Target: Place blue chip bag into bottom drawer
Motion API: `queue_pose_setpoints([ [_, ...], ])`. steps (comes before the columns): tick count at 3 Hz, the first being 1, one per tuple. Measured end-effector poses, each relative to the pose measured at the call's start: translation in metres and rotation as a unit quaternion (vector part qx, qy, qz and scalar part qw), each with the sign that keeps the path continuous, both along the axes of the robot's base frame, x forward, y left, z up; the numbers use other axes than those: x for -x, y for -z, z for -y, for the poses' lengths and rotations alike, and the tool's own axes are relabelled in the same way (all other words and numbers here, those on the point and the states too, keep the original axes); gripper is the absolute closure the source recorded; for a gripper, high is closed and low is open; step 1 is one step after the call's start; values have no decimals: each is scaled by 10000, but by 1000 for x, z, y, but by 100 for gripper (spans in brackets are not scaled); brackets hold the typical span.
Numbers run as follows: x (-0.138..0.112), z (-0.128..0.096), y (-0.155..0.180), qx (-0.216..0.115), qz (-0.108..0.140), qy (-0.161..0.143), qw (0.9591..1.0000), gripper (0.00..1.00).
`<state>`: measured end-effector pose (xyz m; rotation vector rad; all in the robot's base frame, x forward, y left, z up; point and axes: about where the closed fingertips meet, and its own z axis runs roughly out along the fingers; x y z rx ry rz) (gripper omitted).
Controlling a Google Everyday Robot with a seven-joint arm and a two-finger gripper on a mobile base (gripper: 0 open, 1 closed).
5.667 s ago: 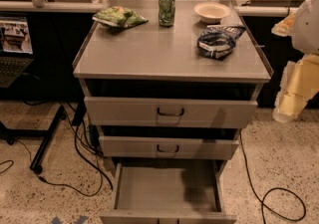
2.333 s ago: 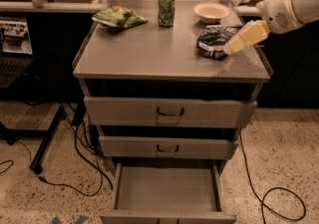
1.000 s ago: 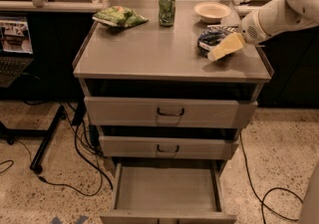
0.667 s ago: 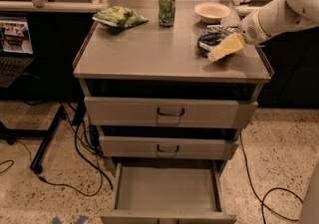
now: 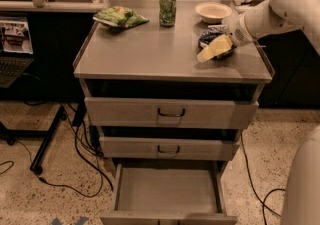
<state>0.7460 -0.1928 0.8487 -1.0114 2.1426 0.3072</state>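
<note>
The blue chip bag (image 5: 210, 35) lies on the right of the grey cabinet top (image 5: 150, 51), mostly hidden behind my gripper. My gripper (image 5: 214, 49), with cream-coloured fingers, reaches in from the right on a white arm and sits right over the bag's front side. The bottom drawer (image 5: 167, 192) is pulled out below the two upper drawers, and its plain grey interior is bare.
A green chip bag (image 5: 120, 16) lies at the back left of the top. A green can (image 5: 167, 8) stands at the back middle, and a white bowl (image 5: 214, 11) sits at the back right. Cables run over the floor on both sides.
My arm has swung in from the right side and lowered the gripper onto the blue chip bag. In the last second it has moved a little to the left.
</note>
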Motion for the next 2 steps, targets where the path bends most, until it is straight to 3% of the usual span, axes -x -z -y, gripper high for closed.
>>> queue_pose_setpoints([
  [1,0,0,0,0,0,-1,10000,19],
  [2,0,0,0,0,-1,-1,10000,50],
])
